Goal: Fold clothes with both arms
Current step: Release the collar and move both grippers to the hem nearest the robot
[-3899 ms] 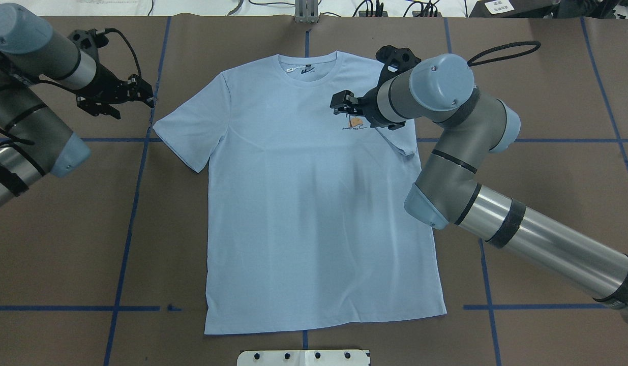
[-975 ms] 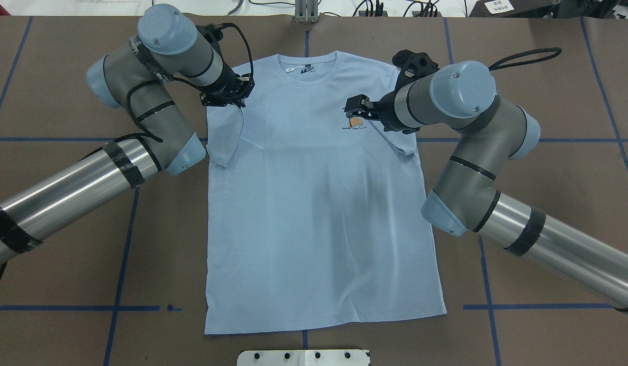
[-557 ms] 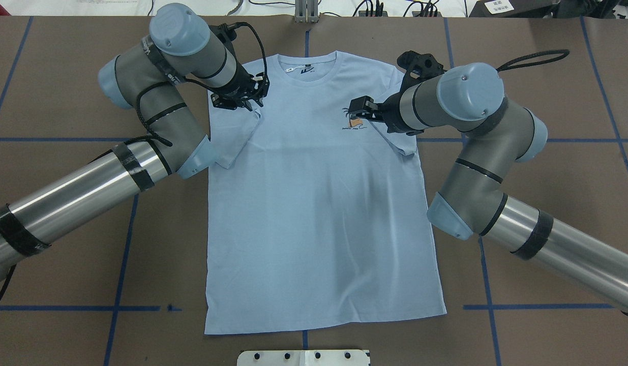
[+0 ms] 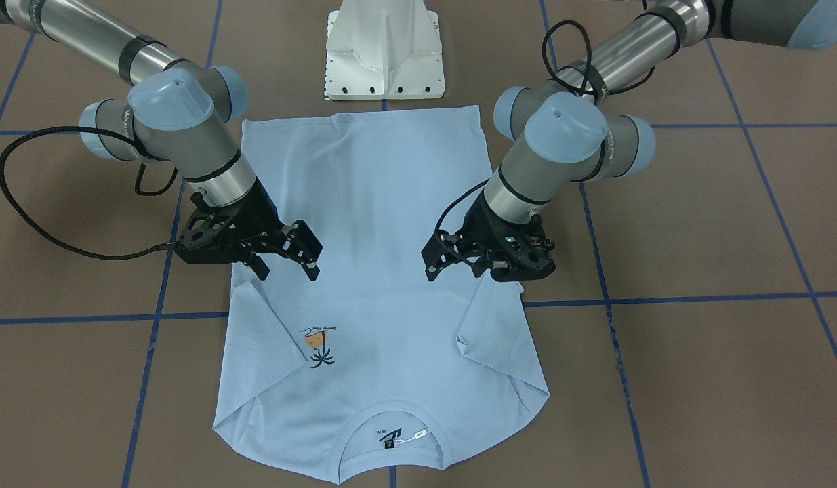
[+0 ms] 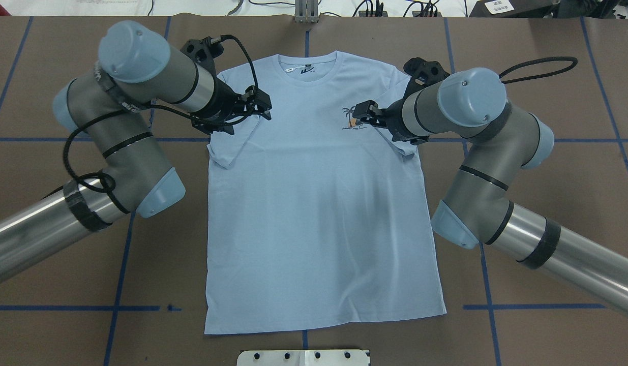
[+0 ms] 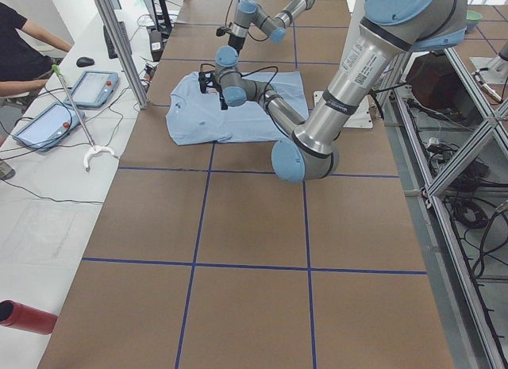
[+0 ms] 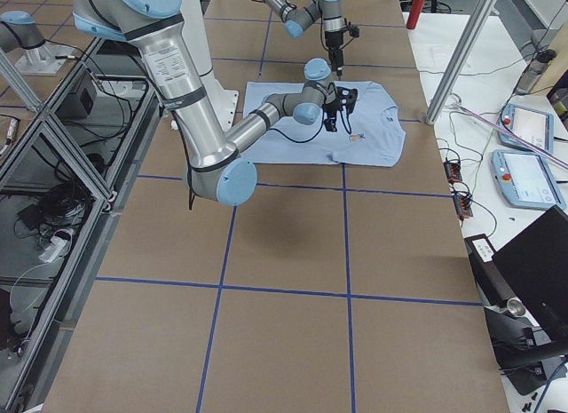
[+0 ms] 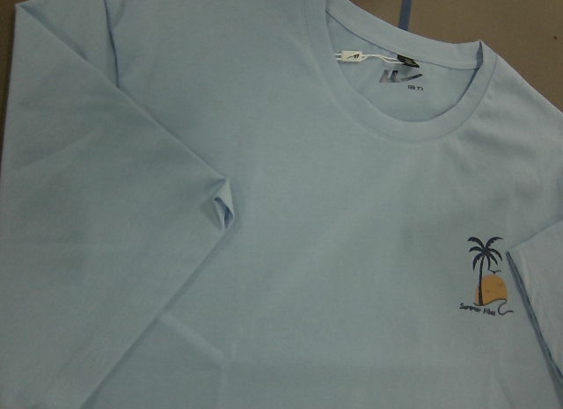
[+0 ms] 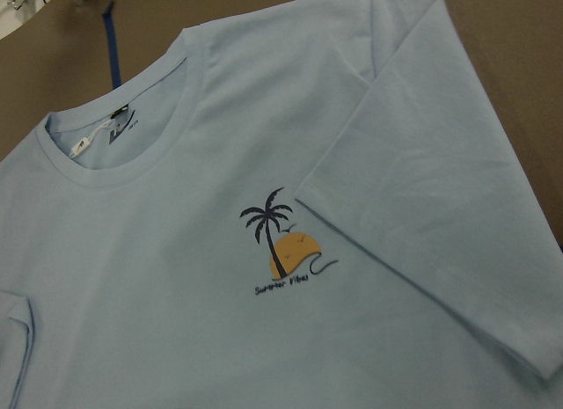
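The light blue T-shirt [image 5: 314,213] lies flat on the brown table, collar at the far side. Both sleeves are folded in over the body: the left one [image 5: 232,147] and the right one [image 5: 402,145]. The palm-tree print [image 5: 352,119] also shows in the right wrist view [image 9: 286,251]. My left gripper [image 5: 263,105] hovers open and empty over the folded left sleeve; in the front view [image 4: 437,261] it stands clear above the cloth. My right gripper [image 5: 362,113] is open and empty beside the print, above the shirt [image 4: 289,268].
The white pedestal base [image 4: 384,54] stands at the shirt's hem end. Blue tape lines [image 5: 125,239] cross the brown table [image 5: 547,101]. A side table with teach pendants [image 6: 87,87] and a seated person [image 6: 24,48] lies beyond the collar end.
My left arm came in from the far left, carried the left sleeve in over the chest and let it go; the sleeve now lies flat. My right gripper drifted slightly right, still open.
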Tool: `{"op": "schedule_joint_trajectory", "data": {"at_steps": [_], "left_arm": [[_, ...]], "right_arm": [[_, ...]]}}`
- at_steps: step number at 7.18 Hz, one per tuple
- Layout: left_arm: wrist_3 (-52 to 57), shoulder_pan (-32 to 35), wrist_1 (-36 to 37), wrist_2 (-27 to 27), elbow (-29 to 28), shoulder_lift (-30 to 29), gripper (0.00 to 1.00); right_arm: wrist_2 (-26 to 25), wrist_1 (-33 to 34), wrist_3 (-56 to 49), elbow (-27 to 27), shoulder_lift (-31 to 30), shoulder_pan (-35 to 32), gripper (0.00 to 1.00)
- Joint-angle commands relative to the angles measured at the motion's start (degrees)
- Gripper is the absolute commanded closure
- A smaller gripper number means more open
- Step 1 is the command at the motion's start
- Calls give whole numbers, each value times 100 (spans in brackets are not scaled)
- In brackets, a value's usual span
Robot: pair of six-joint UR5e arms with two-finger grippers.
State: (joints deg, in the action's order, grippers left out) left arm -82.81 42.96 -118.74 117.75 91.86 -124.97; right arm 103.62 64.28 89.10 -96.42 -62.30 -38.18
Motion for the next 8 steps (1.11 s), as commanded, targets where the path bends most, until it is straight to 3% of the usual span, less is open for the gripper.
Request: {"op": "schedule_joint_trajectory", "data": {"at_steps": [1, 4, 8], "left_arm": [[-87, -24, 149, 46, 1277, 960, 6], [-393, -173, 132, 46, 1397, 1107, 2], [-657, -348, 114, 20, 1361, 1098, 2]], "right_arm": [[-593, 961, 520, -1732, -1277, 1017, 0], [-1718, 981, 1993, -2230, -2223, 2636, 4], [-2047, 990, 2401, -2381, -2848, 3316, 11]]}}
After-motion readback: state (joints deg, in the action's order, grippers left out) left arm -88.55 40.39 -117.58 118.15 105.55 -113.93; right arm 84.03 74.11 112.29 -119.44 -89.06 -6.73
